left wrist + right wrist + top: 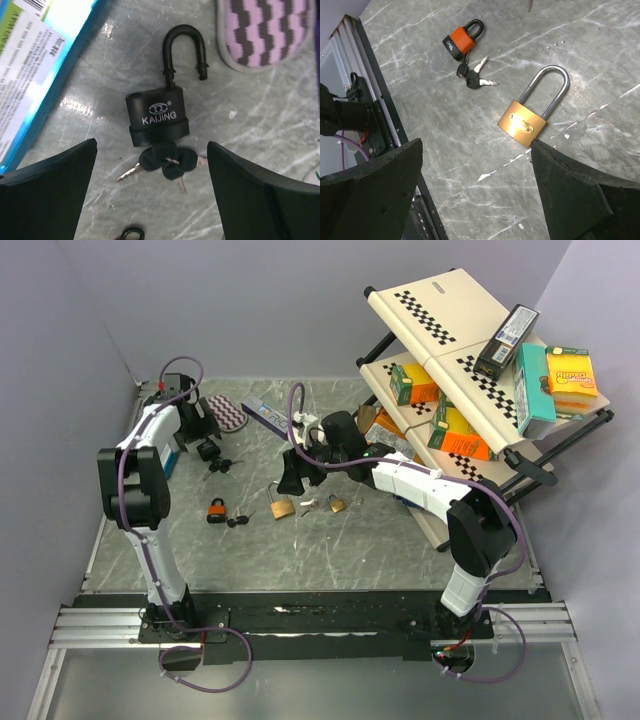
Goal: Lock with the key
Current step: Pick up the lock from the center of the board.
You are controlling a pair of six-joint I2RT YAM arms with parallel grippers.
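The black padlock (156, 115) lies centred between the spread fingers of the left gripper (152, 145), long axis pointing away, open shackle (182, 50) far and keys (167, 162) nearest, while the right gripper (476, 144), also spread, hovers by a brass padlock (522, 122)

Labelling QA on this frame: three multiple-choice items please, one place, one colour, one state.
1. Beside the black padlock lies: A striped pad; B brass padlock; C yellow box.
2. In the right wrist view, the short-shackle padlock by the keys is: A blue; B orange; C white.
3. The black padlock's shackle is: A shut; B open; C missing.
Answers: 1 A, the striped pad is just past its shackle. 2 B, its body is orange. 3 B, the free end is out of the body.
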